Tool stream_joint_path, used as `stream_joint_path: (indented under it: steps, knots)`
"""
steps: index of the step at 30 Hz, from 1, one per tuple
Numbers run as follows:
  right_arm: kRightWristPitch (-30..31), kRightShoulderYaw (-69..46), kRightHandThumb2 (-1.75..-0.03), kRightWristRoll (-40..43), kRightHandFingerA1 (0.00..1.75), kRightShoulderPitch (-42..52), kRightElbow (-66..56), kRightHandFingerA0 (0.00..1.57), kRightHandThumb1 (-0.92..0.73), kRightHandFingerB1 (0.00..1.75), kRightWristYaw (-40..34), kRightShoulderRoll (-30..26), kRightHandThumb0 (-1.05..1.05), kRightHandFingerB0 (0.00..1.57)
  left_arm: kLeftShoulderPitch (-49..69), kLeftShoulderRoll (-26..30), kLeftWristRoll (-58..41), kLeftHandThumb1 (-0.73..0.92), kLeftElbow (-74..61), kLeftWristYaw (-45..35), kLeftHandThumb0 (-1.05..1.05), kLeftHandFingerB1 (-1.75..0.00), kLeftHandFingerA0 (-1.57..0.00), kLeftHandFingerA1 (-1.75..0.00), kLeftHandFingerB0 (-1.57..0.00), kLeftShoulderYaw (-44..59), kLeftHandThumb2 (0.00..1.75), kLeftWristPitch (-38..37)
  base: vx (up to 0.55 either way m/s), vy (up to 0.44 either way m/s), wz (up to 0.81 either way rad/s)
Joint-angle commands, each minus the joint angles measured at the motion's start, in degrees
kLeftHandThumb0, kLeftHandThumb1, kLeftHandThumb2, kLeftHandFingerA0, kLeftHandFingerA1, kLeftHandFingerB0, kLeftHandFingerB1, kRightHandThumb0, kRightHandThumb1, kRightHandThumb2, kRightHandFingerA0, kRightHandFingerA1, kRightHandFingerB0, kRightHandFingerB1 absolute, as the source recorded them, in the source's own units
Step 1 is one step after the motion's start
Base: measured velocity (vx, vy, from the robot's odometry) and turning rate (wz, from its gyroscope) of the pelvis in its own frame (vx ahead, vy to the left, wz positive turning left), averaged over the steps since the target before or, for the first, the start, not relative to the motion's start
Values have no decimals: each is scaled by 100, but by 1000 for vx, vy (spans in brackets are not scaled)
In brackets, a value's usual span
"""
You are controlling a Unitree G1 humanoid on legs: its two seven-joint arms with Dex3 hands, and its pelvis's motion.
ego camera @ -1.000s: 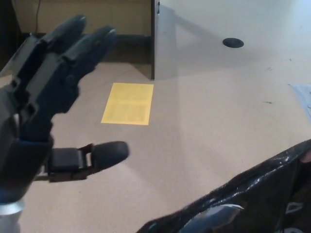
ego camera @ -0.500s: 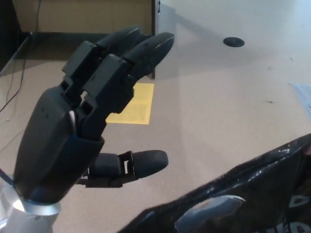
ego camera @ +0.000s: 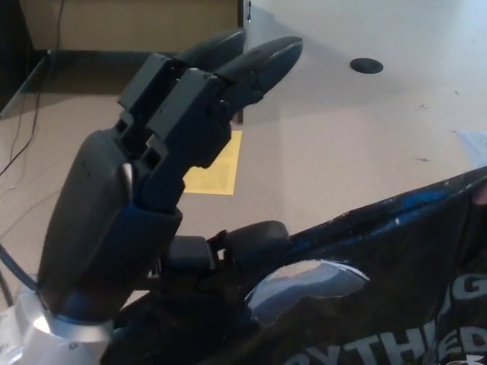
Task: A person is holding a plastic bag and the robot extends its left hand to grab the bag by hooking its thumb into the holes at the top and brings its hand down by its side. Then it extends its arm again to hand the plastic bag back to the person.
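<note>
My left hand (ego camera: pixel 152 175) fills the left half of the head view, raised, open, its two thick fingers (ego camera: pixel 243 65) stretched up and to the right. Its thumb (ego camera: pixel 243 239) points right and lies against the top edge of the black plastic bag (ego camera: pixel 396 281), just above an oval handle hole (ego camera: pixel 304 285). The thumb is not through the hole. The glossy bag carries pale lettering and spans the lower right. A bit of a person's hand (ego camera: pixel 481 194) holds it at the right edge. My right hand is out of sight.
A beige table top (ego camera: pixel 365 137) lies behind, with a yellow sheet of paper (ego camera: pixel 213 163) partly hidden by my fingers, a round black cable grommet (ego camera: pixel 366 65) far right, and a paper corner (ego camera: pixel 473 144) at the right edge. A dark partition edge (ego camera: pixel 240 19) stands at the back.
My left hand has moved right toward the bag. The bag has come up and left, so its top edge now meets my thumb and the handle hole shows.
</note>
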Motion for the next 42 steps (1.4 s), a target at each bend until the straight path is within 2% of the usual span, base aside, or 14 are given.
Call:
stream_joint_path:
  steps: [1,3,5,12,16,17,20,21,26,28,29,35,36,42]
  knots:
    - [-82,1,-61,-28,63,-20,56,83,-67,46,-73,-99,-30,65,14,-116,-34,40,-173,-321,-64,-33,0,-38,-12,-175,75,446,0,0,0]
    - [-103,-14,-60,-1,61,9,65,82,-67,46,-44,-89,-30,66,57,-174,87,25,-208,-351,-33,-47,-2,-50,0,-297,85,505,0,0,0]
    - [-132,-17,-60,7,64,45,52,83,-67,47,-40,-84,-31,67,114,-208,231,45,-224,-362,-72,-35,-3,-38,-13,-390,76,529,0,0,0]
    - [-186,8,-60,-28,69,14,80,81,-67,47,-51,-109,-29,66,378,-262,497,47,-237,-535,-68,-24,-10,-33,-12,-696,60,759,0,0,0]
    - [-221,-18,-61,7,66,27,39,81,-67,47,2,-124,-30,66,551,-293,711,45,-293,-579,-72,-31,-7,-42,-5,-839,80,808,0,0,0]
    - [-190,-26,-60,19,65,12,48,82,-68,46,20,-112,-30,66,567,-288,763,53,-295,-590,-69,-24,-15,-33,-11,-849,56,805,0,0,0]
    - [-128,-17,-61,7,65,23,26,81,-68,45,30,-102,-31,65,645,-267,948,53,-331,-643,-69,-24,-15,-33,-10,-903,57,826,0,0,0]
    - [-131,-13,-60,1,66,26,26,82,-68,46,22,-99,-30,66,693,-255,1000,43,-334,-674,-69,-25,-7,-43,0,-939,81,839,0,0,0]
    - [-192,12,-60,-42,70,45,25,83,-67,46,-51,-114,-30,67,908,-267,1210,52,-212,-655,-69,-23,-14,-32,-6,-1095,57,783,0,0,0]
    - [-168,-3,-60,-14,67,7,45,82,-67,47,-3,-107,-30,68,970,-287,1548,51,-42,-441,-68,-23,-14,-33,-6,-1136,56,655,0,0,0]
    - [-161,-1,-60,-16,66,-4,51,82,-67,47,2,-107,-30,67,977,-305,1636,38,11,-372,-61,-26,-9,-46,0,-1136,81,623,0,0,0]
    - [-198,-6,-60,4,63,43,33,81,-68,46,38,-105,-30,66,911,-497,2210,48,317,-64,-76,-20,-4,-39,-16,-1096,78,671,0,0,0]
    - [-228,4,-60,-14,64,40,52,83,-67,48,3,-104,-30,67,886,-511,2257,48,391,-10,-63,-22,-12,-33,-9,-1074,55,656,0,0,0]
    - [-270,27,-61,-39,65,37,51,81,-67,47,-21,-109,-31,67,507,-504,2364,39,1048,627,-61,-22,-10,-41,-6,-736,70,413,0,0,0]
